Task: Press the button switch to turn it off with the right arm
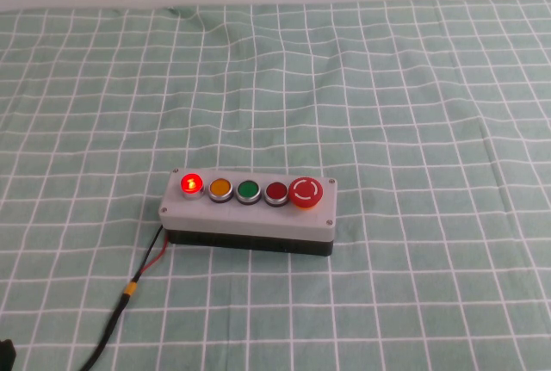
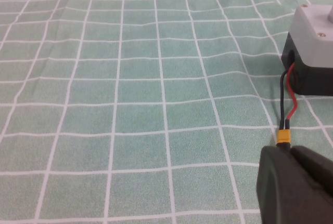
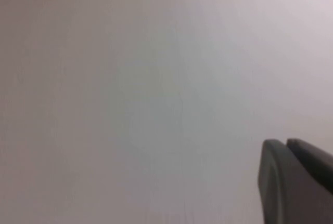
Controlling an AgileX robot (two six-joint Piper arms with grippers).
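Observation:
The button switch (image 1: pixel 191 184) glows bright red at the left end of a grey five-button box (image 1: pixel 250 216) in the middle of the table. In the right wrist view my right gripper (image 3: pixel 285 142) is shut and empty, facing only a blank pale surface; neither the right arm nor the gripper appears in the high view. My left gripper (image 2: pixel 287 148) is shut and empty, low over the cloth, a short way from the box's corner (image 2: pixel 312 31) on the cable side.
On the box, beside the lit switch, come a yellow button (image 1: pixel 220 188), a green one (image 1: pixel 248 190), a flat dark-red one (image 1: pixel 276 191) and a large red mushroom button (image 1: pixel 306 192). A red-and-black cable (image 1: pixel 142 268) with a yellow connector (image 2: pixel 283 136) runs toward the near left edge. A green checked cloth (image 1: pixel 387 113) covers the table.

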